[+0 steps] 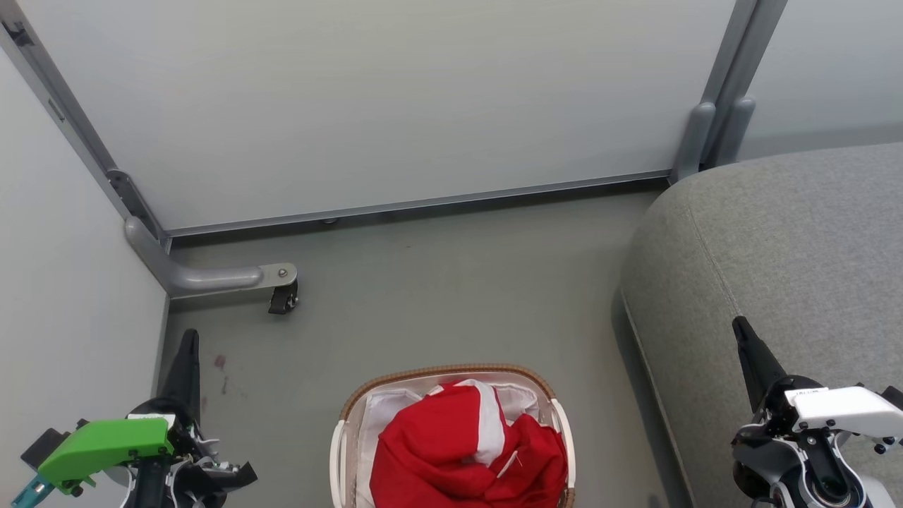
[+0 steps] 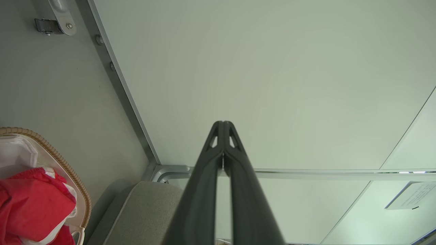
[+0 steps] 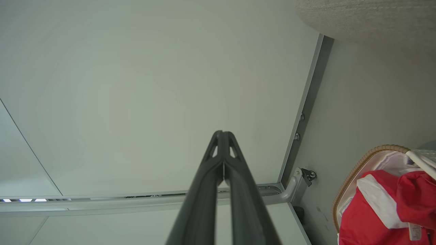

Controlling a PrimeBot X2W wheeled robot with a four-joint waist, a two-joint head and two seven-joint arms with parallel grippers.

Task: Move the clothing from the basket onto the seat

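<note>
Heaped in the basket [image 1: 441,367], low at the centre of the head view: the clothing [image 1: 437,451], bright red, crossed by a broad white stripe, lying within the brown woven rim; a fold of white cloth liner [image 1: 384,413] tucked at the left inside that rim; all of it standing on the grey floor [image 1: 458,282], near the seat [image 1: 776,247] but apart from it, a strip of floor between.

At lower left, well left of the basket and close by the side wall: left gripper [image 1: 189,335], long dark fingers pointing up the view, pressed together, pinching nothing; a green housing [image 1: 106,444] on its wrist; in the left wrist view, tips flat against each other before a pale panel, with basket, red cloth and a corner of the grey cushion at the lower left.

At lower right, seen against the seat's woven fabric: right gripper [image 1: 738,323], fingers likewise pressed together and empty; a white housing [image 1: 843,409] on its wrist.

Beyond: pale partition panels [image 1: 388,106] in grey metal frames; a grey foot with a small black caster [image 1: 283,300] on the floor at far left; faint reddish marks [image 1: 220,362] below it.
</note>
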